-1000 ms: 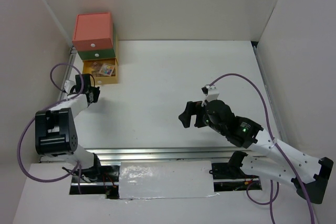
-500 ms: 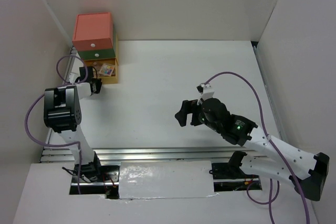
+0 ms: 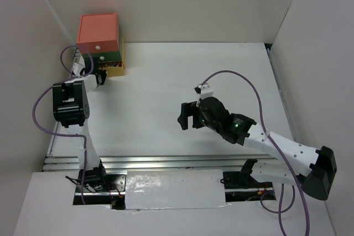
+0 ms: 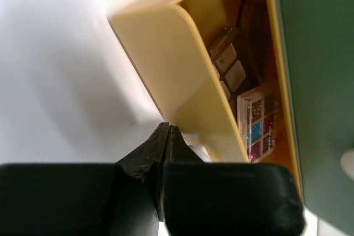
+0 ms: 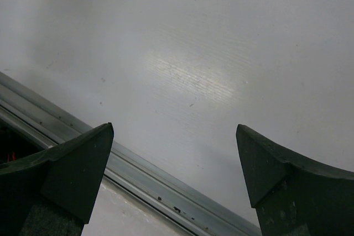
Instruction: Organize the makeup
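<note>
In the left wrist view a multicolour eyeshadow palette [image 4: 259, 126] and a brownish palette [image 4: 228, 63] lie inside the yellow drawer [image 4: 171, 70]. The drawer is only slightly open under the green drawer [image 4: 321, 53]. My left gripper [image 4: 167, 132] is shut and empty. Its tip is at the drawer's front, beside the white knob [image 4: 200, 151]. In the top view it [image 3: 100, 77] sits against the yellow drawer [image 3: 115, 69]. My right gripper [image 3: 185, 117] is open and empty over the bare table, also in its wrist view [image 5: 174, 131]. The puffs, tube and compact are out of view.
The stacked drawer box has a coral top [image 3: 98, 33] and a green drawer [image 3: 108, 57], and stands at the back left by the white wall. A metal rail [image 5: 144, 183] runs along the table's near edge. White walls enclose the left, back and right.
My left gripper has moved towards the box, and the yellow drawer has slid in until it is nearly shut. My right arm has shifted left and a little further back.
</note>
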You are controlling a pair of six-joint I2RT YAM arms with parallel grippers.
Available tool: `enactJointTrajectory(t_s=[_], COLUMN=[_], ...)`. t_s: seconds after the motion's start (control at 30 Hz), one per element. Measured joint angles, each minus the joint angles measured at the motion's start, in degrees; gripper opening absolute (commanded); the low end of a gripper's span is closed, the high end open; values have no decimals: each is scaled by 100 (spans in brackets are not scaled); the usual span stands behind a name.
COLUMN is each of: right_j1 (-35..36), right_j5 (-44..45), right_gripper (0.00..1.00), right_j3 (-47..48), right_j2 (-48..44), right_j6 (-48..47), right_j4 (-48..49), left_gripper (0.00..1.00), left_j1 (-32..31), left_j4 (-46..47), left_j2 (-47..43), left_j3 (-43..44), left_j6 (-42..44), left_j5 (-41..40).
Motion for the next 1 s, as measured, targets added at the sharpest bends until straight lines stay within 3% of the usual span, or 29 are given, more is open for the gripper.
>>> enactJointTrajectory(t_s=[0.33, 1.0], right_j1=[-33, -37], right_j5=[-190, -328], right_gripper=[100, 100], right_j3=[195, 356], right_j2=[699, 966], right_j6=[-87, -221], right_j4=[256, 356], left_gripper=[16, 23], left_j1=[61, 214], left_j4=[-129, -321], left_j2=[876, 1154], left_j3=[1128, 1639], left_j6=[122, 149], left_j5=[-59, -149])
